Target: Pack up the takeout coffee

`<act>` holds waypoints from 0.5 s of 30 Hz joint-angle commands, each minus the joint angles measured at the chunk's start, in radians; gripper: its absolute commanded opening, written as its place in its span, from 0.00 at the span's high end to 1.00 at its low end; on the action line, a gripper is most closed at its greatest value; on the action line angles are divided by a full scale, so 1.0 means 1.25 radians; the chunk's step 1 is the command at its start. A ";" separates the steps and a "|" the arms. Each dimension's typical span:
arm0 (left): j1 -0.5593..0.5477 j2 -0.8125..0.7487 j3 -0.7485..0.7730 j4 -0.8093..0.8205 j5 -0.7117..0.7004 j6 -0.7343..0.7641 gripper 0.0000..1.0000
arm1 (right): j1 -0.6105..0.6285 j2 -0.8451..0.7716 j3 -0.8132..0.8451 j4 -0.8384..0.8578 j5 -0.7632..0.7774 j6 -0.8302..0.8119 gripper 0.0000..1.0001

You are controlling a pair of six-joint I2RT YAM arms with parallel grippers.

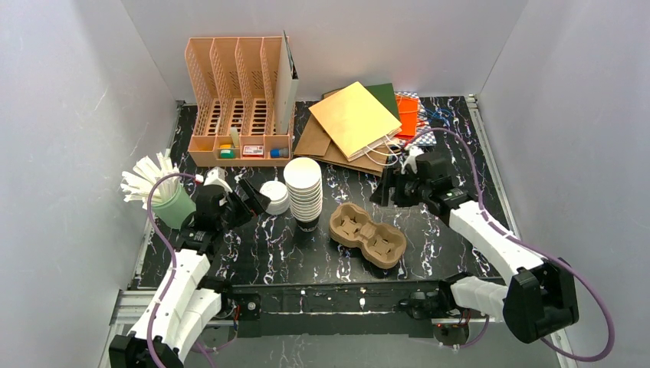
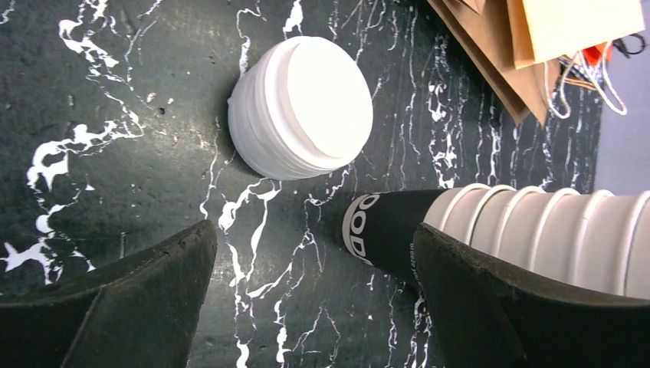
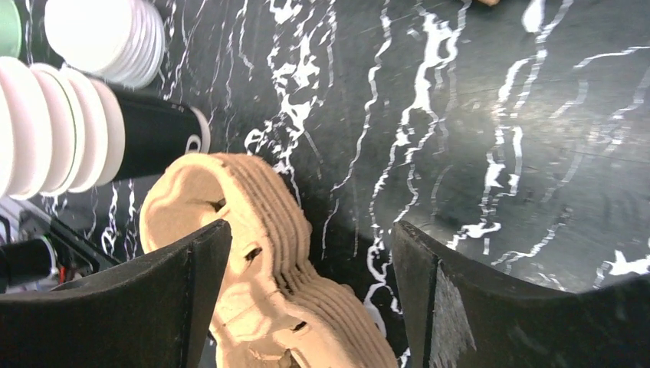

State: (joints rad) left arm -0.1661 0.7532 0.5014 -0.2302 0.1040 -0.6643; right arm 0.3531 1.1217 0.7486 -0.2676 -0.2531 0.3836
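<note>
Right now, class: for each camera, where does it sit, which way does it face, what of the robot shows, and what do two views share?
Top external: above and behind the arms, facing down across the table; both arms show, with left gripper and right gripper open.
Left wrist: on the left arm, facing down at the lid stack and cup stack; its black fingers show.
Right wrist: on the right arm, facing down at the carrier stack; its fingers show.
Shared: both wrist views catch the cup stack.

A lab test booth: white walls (image 1: 69, 115) enclose a marbled table (image 1: 260, 245).
</note>
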 commanded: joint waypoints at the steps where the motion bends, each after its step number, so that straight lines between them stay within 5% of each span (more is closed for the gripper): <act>1: -0.006 -0.033 -0.027 0.048 0.043 -0.013 0.02 | 0.080 0.035 0.039 -0.006 0.039 -0.048 0.18; 15: -0.008 -0.049 -0.040 0.050 0.060 -0.003 0.02 | 0.247 0.130 0.059 -0.045 0.125 -0.084 0.36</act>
State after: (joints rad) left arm -0.1726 0.7048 0.4641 -0.1684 0.1520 -0.6739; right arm 0.6369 1.2583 0.7780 -0.3119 -0.1551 0.2947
